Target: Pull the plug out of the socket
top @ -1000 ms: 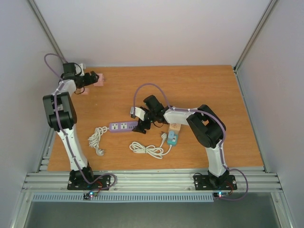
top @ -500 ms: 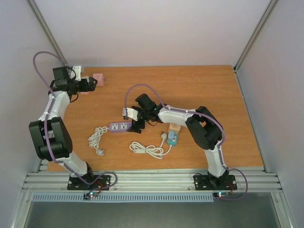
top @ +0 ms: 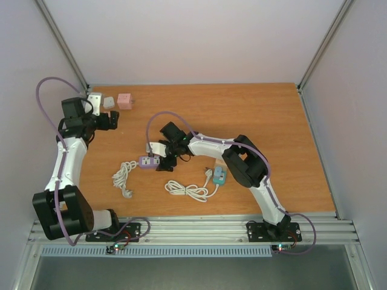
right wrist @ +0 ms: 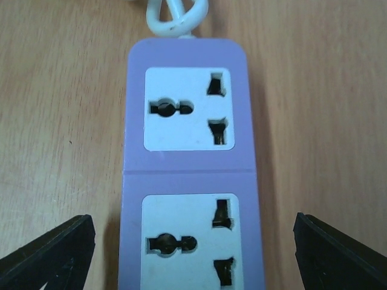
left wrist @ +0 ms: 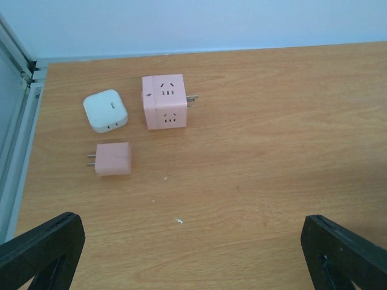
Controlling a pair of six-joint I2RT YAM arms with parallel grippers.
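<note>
A pink cube socket (left wrist: 164, 101) lies at the far left of the table, its own prongs pointing right; it also shows in the top view (top: 125, 101). A small pink plug (left wrist: 113, 159) lies apart from it, nearer and to the left. My left gripper (left wrist: 193, 257) is open and empty, held back from both, and it shows in the top view (top: 114, 119). My right gripper (right wrist: 193, 254) is open and straddles a purple power strip (right wrist: 187, 175) whose two outlets are empty. The right gripper (top: 162, 158) and the strip (top: 149, 161) also show in the top view.
A white adapter (left wrist: 105, 110) sits left of the pink cube. The strip's white cord (top: 124, 176) coils to its left. A teal adapter (top: 219, 176) with a coiled white cable (top: 188, 191) lies near the right arm. A metal rail (left wrist: 15, 139) borders the table's left edge.
My left gripper has drawn back from the pink cube, leaving the small pink plug lying loose. My right gripper has moved left over the purple strip.
</note>
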